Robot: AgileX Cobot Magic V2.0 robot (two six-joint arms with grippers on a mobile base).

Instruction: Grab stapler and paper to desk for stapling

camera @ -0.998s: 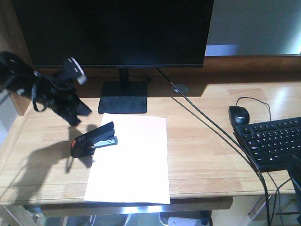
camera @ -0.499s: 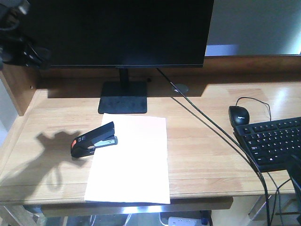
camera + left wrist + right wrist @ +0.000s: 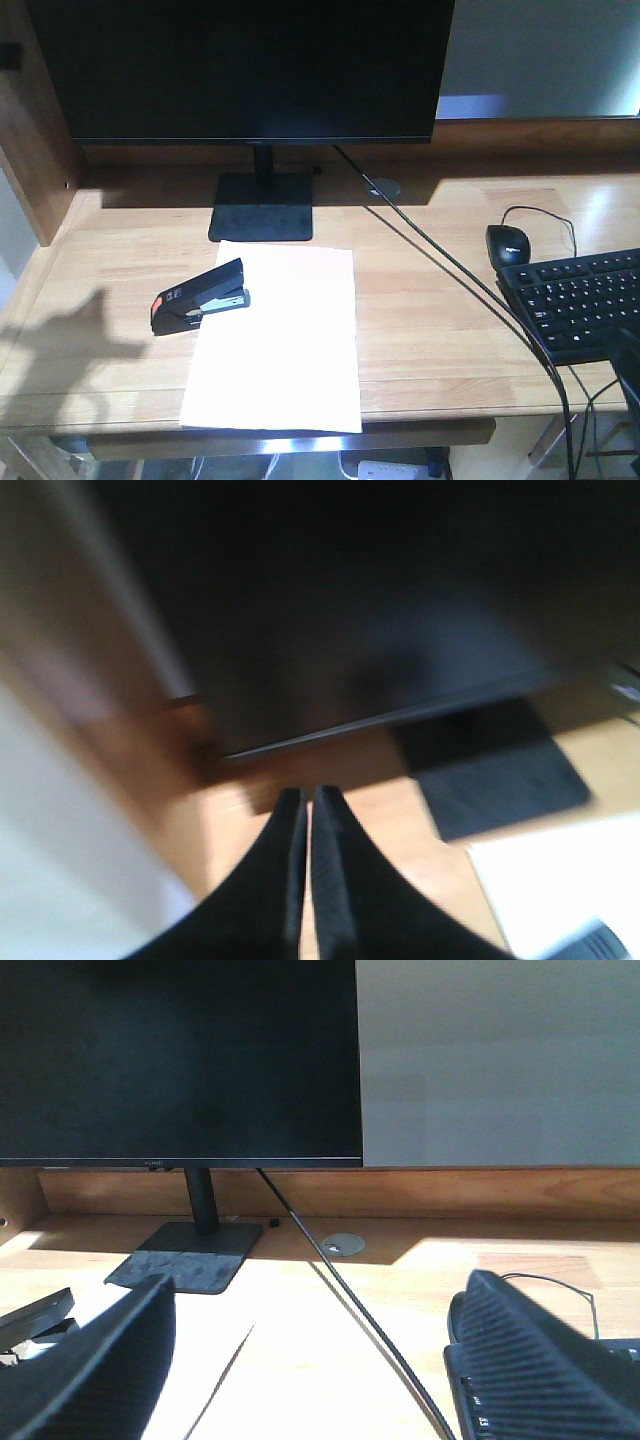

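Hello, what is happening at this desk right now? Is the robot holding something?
Nothing is held at this moment. The stapler lies on the desk with its front end over the left edge of the paper, in front of the monitor. The left gripper is shut and empty, raised near the monitor's corner. The right gripper is open and empty, held level in front of the desk.

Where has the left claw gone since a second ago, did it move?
Yes. It rose up and left past the monitor and out of the front view; only its shadow remains on the desk.
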